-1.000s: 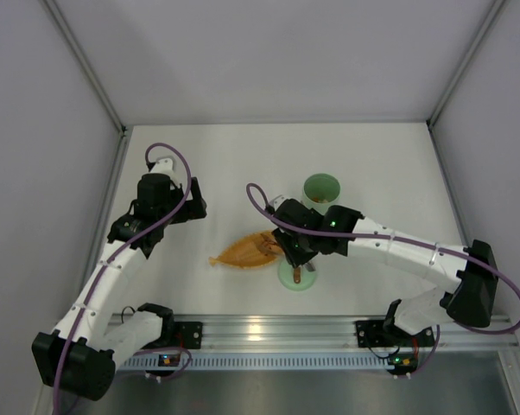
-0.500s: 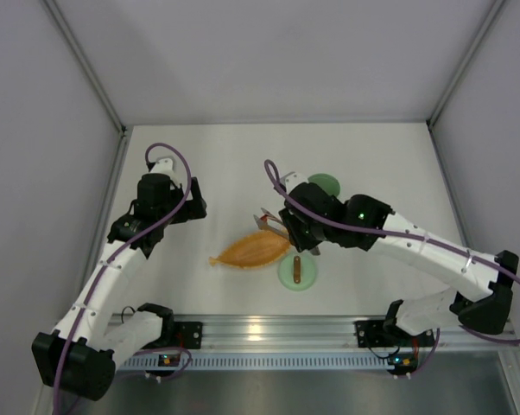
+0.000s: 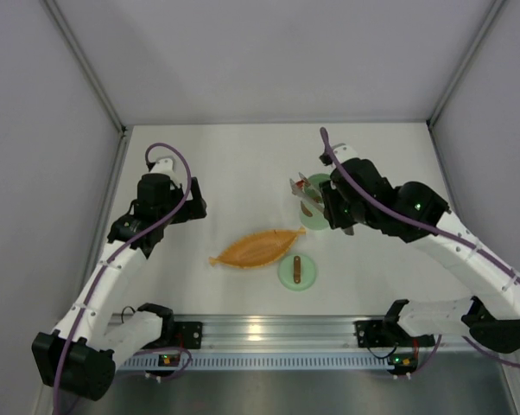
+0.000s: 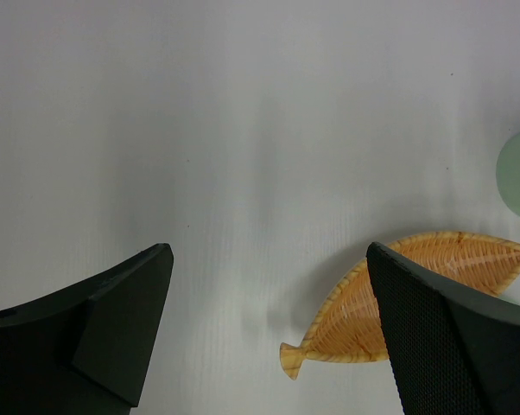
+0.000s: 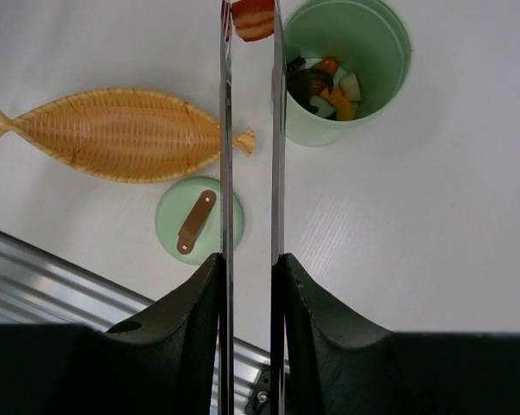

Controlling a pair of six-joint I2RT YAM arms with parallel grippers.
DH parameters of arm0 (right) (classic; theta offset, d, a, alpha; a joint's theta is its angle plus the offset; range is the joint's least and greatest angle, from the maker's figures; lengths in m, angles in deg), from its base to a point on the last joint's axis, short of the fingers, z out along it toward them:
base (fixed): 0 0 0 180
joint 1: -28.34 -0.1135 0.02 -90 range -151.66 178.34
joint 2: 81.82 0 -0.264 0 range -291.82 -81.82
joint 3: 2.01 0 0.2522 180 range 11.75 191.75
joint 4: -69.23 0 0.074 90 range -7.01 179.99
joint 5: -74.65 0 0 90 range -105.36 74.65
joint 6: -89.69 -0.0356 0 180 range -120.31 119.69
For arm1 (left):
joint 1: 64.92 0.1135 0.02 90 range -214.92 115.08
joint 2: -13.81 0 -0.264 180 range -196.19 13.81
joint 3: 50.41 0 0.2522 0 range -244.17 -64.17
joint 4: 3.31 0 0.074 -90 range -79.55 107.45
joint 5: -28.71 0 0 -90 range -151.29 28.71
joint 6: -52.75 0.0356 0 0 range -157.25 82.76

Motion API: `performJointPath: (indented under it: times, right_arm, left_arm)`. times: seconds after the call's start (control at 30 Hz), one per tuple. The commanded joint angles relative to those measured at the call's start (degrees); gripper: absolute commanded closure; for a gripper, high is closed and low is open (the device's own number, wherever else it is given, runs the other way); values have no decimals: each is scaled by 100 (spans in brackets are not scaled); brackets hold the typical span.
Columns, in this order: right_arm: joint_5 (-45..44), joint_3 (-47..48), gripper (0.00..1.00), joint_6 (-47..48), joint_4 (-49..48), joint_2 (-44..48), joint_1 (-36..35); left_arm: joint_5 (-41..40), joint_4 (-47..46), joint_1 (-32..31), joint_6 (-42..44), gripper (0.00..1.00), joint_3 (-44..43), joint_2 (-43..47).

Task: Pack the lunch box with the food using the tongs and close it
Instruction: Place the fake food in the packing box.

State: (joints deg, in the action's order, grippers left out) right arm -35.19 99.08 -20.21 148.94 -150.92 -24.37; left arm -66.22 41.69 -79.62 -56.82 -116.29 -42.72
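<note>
My right gripper is shut on the tongs, one finger pressing each slim arm. Their tips pinch a red-orange piece of food, just left of the rim of the mint-green lunch box. Several pieces of food lie inside the box. Its round lid, with a brown bar handle, lies flat on the table nearer the arm bases. My left gripper hangs open and holds nothing, over bare table to the left.
The orange woven leaf-shaped dish lies between the arms with nothing in it, its tail toward the left gripper. A metal rail runs along the near edge. White walls enclose the table on three sides.
The right arm has swung the tongs and the red-orange piece from the dish up and to the right, to the lunch box. The left arm has not moved.
</note>
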Motion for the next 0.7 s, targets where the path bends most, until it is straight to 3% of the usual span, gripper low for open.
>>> performJointPath:
  times: [0.0, 0.67]
  right_arm:
    - [-258, 311, 73, 162, 268, 265, 260]
    - [-372, 100, 71, 250, 418, 617, 753]
  left_arm:
    - [45, -119, 20, 15, 1, -88, 2]
    - [53, -119, 20, 15, 1, -88, 2]
